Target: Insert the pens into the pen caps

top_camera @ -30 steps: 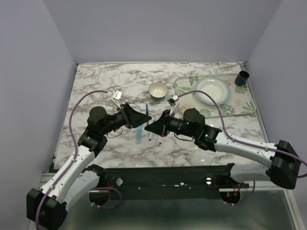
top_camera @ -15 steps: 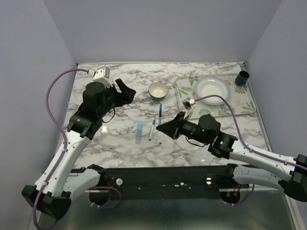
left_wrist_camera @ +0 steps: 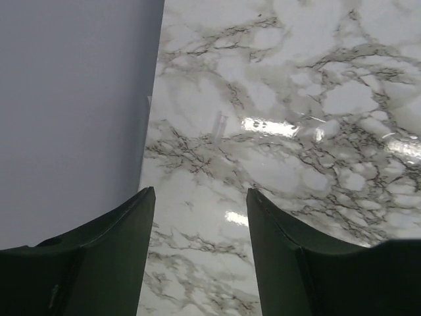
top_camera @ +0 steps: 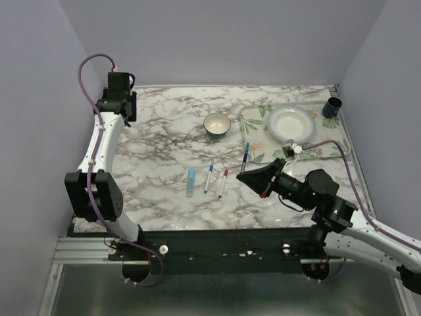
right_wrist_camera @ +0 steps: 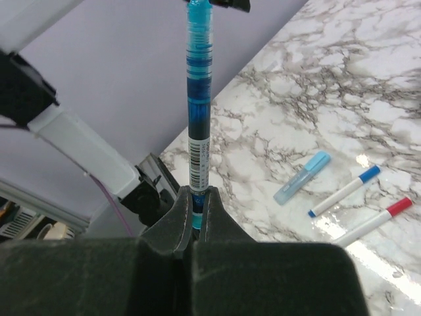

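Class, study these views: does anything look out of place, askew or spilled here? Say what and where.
Nothing is spilled or broken. One oddity: the left pincer hangs open and empty over bare marble by the far-left wall, away from the pens, while the right pincer grips a blue pen by its end.

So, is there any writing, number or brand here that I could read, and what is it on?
No text here can be read.
Blue pen, held in the right tool: its white label has dark print running along the barrel, but the print is too small and blurred to read.
No writing shows anywhere else.
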